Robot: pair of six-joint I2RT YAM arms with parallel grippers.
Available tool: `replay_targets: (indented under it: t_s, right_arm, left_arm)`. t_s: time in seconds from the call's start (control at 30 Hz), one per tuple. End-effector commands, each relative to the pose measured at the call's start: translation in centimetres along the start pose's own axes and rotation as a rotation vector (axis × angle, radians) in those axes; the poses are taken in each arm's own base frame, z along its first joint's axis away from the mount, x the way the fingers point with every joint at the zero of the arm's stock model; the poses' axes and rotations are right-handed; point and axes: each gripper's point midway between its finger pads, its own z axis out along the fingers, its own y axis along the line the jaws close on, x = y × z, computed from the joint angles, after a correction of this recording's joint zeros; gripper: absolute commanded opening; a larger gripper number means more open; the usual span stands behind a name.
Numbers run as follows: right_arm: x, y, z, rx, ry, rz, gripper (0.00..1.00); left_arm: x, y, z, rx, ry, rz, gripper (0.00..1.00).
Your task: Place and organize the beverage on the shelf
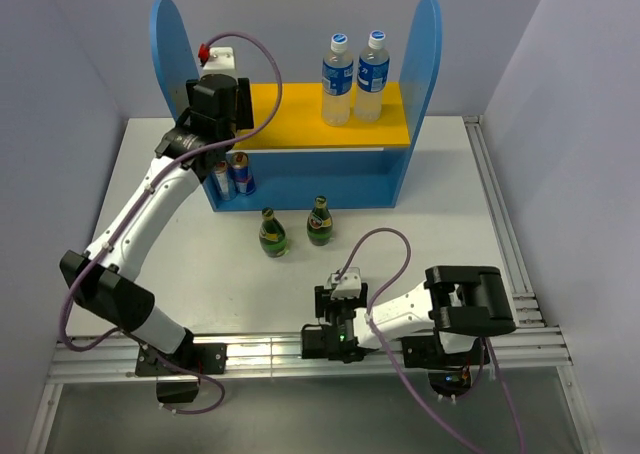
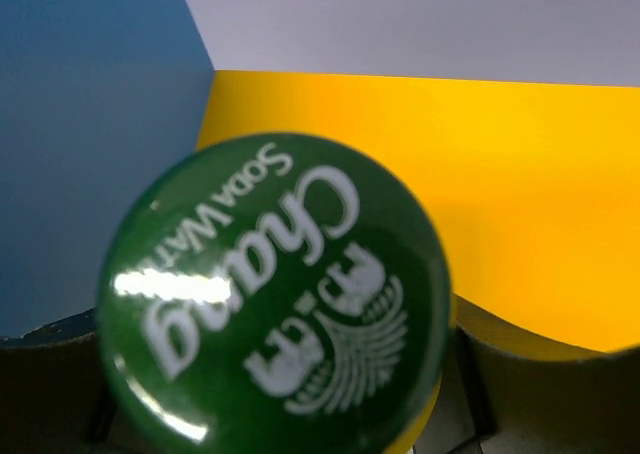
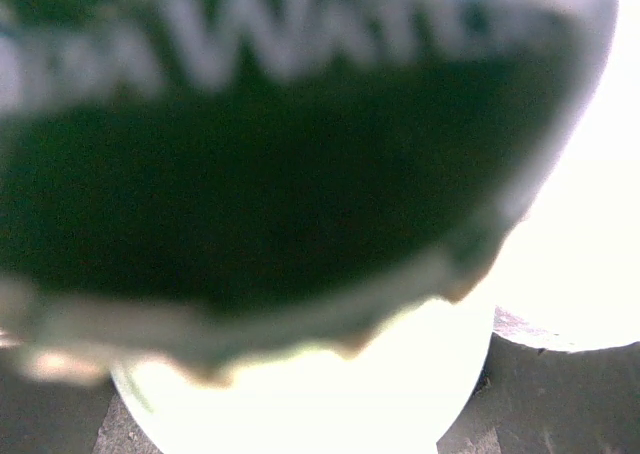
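The blue shelf (image 1: 300, 184) stands at the back with its yellow upper board (image 1: 300, 114). Two plastic bottles (image 1: 337, 79) (image 1: 372, 76) with blue labels stand on the board's right end. Two dark green bottles (image 1: 272, 233) (image 1: 319, 222) stand on the table in front of the shelf. My left gripper (image 1: 218, 74) hovers over the board's left end, shut on a glass bottle whose green cap (image 2: 275, 294) fills the left wrist view. My right gripper (image 1: 338, 319) sits low near the front edge, shut on another bottle with a green cap (image 3: 280, 174) and a pale body (image 3: 300, 394).
Two red-and-blue cans (image 1: 231, 177) stand at the left of the lower tier, under the left arm. The shelf's tall side panels (image 1: 170, 44) (image 1: 425, 54) flank the board. Aluminium rails (image 1: 500, 234) run along the right and front table edges.
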Motion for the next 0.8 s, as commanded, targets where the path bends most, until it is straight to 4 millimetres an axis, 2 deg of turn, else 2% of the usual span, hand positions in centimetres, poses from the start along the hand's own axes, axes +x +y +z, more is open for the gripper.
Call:
replay_targets:
  t_s: [0.0, 0.17, 0.4, 0.5, 0.57, 0.67, 0.77]
  right_arm:
    - [-2.0, 0.7, -1.3, -0.040, -0.070, 0.097, 0.00]
    - [-2.0, 0.4, -2.5, -0.028, -0.101, 0.067, 0.00]
    - [-1.4, 0.3, -3.1, -0.029, -0.103, 0.017, 0.00]
    - [-1.5, 0.8, -3.2, -0.056, -0.093, 0.056, 0.00]
    - [-1.6, 0.6, -3.2, -0.056, -0.092, 0.059, 0.00]
    - [-1.7, 0.4, -3.3, -0.056, -0.091, 0.062, 0.00]
    - [-1.9, 0.3, -3.5, -0.050, -0.097, 0.062, 0.00]
  left_arm:
    - [-8.3, 1.1, -0.6, 0.046, -0.234, -0.145, 0.00]
    - [-7.8, 2.5, 1.8, 0.036, -0.240, -0.186, 0.00]
    - [-6.2, 2.1, 3.6, 0.047, -0.218, -0.203, 0.00]
    - [-5.4, 2.1, 4.2, 0.041, -0.202, -0.209, 0.02]
    - [-5.1, 2.2, 4.4, 0.029, -0.195, -0.210, 0.13]
    - [-4.3, 2.5, 4.7, 0.004, -0.178, -0.209, 0.35]
    - [-3.5, 2.6, 4.9, -0.002, -0.161, -0.206, 0.52]
